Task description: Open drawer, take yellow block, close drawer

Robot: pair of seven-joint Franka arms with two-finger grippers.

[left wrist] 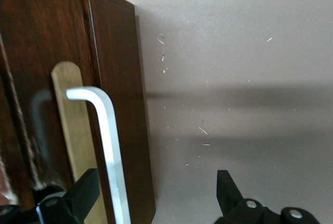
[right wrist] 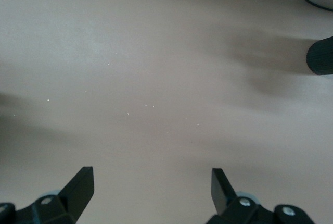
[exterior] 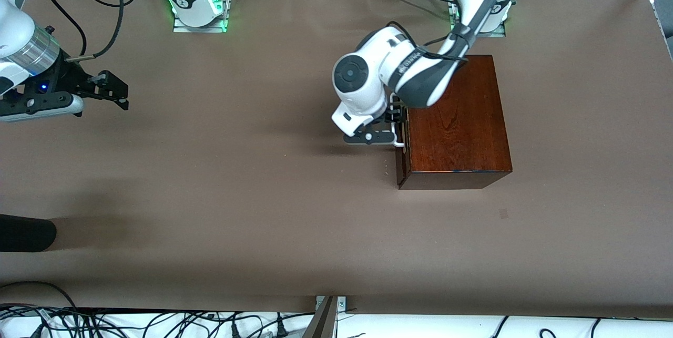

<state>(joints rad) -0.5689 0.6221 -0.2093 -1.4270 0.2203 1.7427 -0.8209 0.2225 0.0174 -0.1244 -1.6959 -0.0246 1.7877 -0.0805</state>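
Currently my left tool (exterior: 395, 129), fingers spread, straddles the white loop handle (left wrist: 106, 146) of the dark wooden drawer (left wrist: 112, 109), shut; my right tool (exterior: 113, 88) waits released; yellow block unseen.

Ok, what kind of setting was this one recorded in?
Most likely a robotics lab bench, not a home. Two white arms are bolted on metal base plates along a table covered in plain brown sheeting, loose cables trail along its edge, and the only prop is a wooden box.

Drawer (exterior: 401, 156) interior hidden, so yellow block unseen. White handle (left wrist: 106, 146) cut off at frame edge. Dark rounded object (exterior: 26, 233) cropped at table edge, unidentifiable.
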